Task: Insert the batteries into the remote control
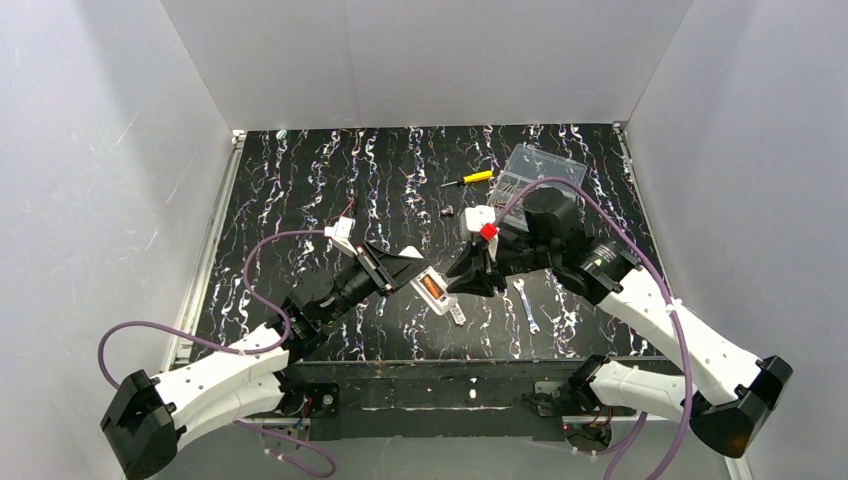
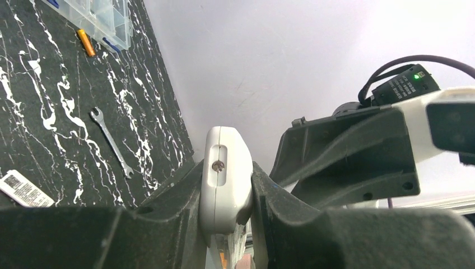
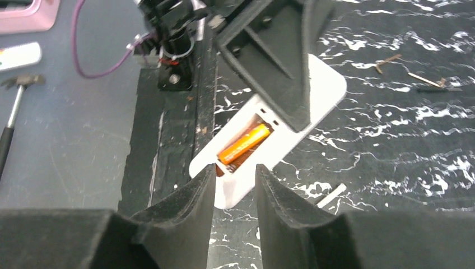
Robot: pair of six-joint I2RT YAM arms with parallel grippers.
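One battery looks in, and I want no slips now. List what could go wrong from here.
1. The left claw clamps the remote control only beyond its open compartment. A push from the right claw, which is open just over the compartment end, could pivot the remote in that grip.
2. The orange battery lies in the compartment, but the pictures do not show whether it is fully seated. A knock or tilt might roll it out.

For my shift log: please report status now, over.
Left gripper shut on remote control. Right gripper open, facing it. One battery in compartment. Nothing blocks.
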